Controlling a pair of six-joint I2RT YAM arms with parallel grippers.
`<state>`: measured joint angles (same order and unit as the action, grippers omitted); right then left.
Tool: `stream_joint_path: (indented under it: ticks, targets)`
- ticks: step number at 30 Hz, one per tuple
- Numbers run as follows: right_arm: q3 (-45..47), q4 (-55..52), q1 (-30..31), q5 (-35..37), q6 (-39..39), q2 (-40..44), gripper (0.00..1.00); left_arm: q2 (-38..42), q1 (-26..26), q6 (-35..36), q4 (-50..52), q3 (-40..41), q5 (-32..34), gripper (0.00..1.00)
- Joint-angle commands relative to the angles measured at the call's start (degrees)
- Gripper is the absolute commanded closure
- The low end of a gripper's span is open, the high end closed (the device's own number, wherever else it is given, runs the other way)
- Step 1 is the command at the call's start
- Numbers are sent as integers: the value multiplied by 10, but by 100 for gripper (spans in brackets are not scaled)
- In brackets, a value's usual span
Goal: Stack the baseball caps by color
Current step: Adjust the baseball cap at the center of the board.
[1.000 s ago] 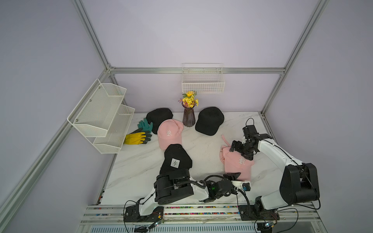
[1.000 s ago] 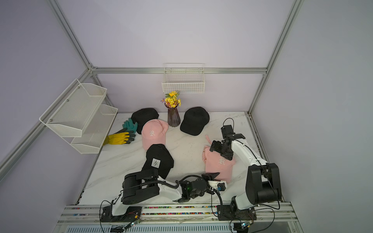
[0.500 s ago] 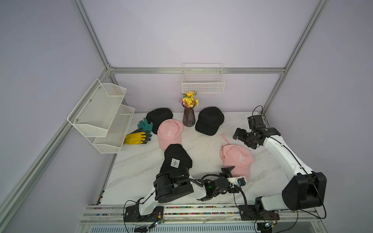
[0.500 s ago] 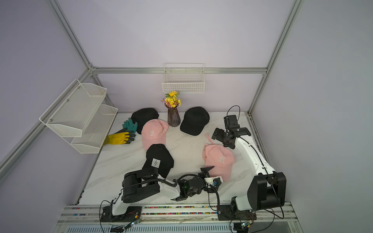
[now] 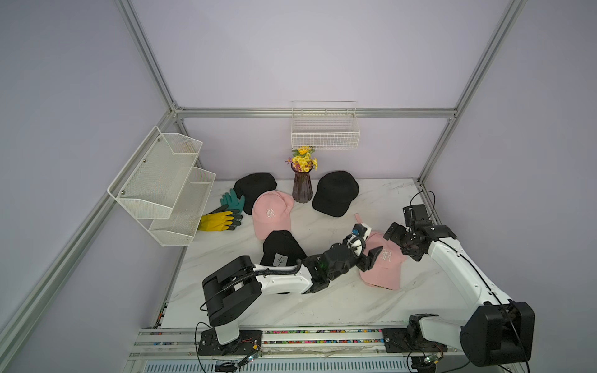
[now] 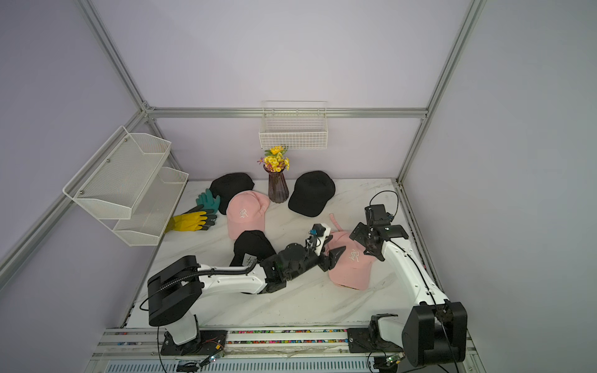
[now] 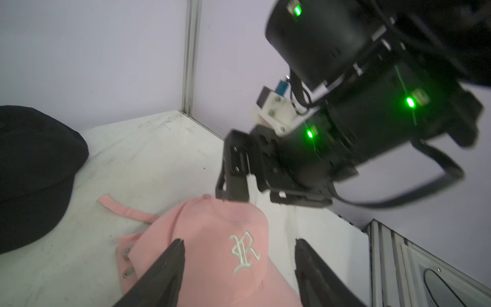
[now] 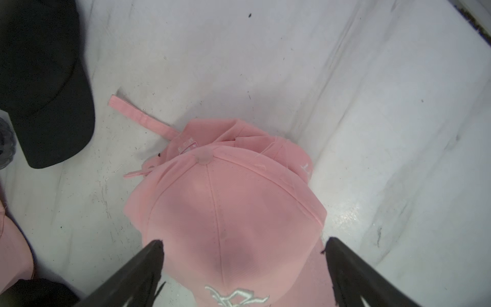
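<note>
Right of centre on the white marble counter [image 5: 323,300], the left jaws stand spread, flanking the front of a pink fabric baseball cap [image 7: 212,239] with a white embroidered letter. The right jaws, spread wide too, hover above its crown. That cap sits atop a second pink fabric cap [image 8: 239,133].

Both top views look down from high above the front edge across the whole table [image 5: 323,300] toward the back wall [image 5: 323,64], while each wrist camera hangs close over the same pink cap [image 7: 212,239], the right one straight down, the left one sideways toward the right arm [image 7: 372,119].
</note>
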<state>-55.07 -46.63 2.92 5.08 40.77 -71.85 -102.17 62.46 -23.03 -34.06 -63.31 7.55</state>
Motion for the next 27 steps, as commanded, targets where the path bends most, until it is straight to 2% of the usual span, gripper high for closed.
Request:
stream_joint_path:
  ticks: [1, 5, 8, 10, 13, 19, 21, 25, 27]
  targets:
    - [28, 57, -7, -30, 15, -17, 3, -62, -11, -147, 85, -43, -76, 47]
    - [80, 149, -8, -81, -3, -19, 3, -133, -21, -242, 63, -49, -54, 57]
    - [109, 211, -8, -124, -18, -8, 3, -177, -20, -278, 28, -40, -56, 63]
    - [113, 223, -8, -124, -23, -13, 3, -200, -20, -302, 11, -27, -52, 66]
    - [111, 207, -8, -112, -23, -31, 3, -214, -18, -316, -7, -2, -34, 70]
    - [91, 182, -7, -119, -15, -27, 3, -218, -17, -298, -22, 21, -16, 69]
    - [70, 170, -8, -118, -12, -1, 3, -209, -17, -280, -55, 37, -6, 61]
    - [28, 161, -8, -113, -13, 69, 3, -129, -19, -174, -49, 54, 37, 25]
    - [9, 157, -8, -120, -16, 94, 3, -74, -26, -122, -13, 51, 60, 14]
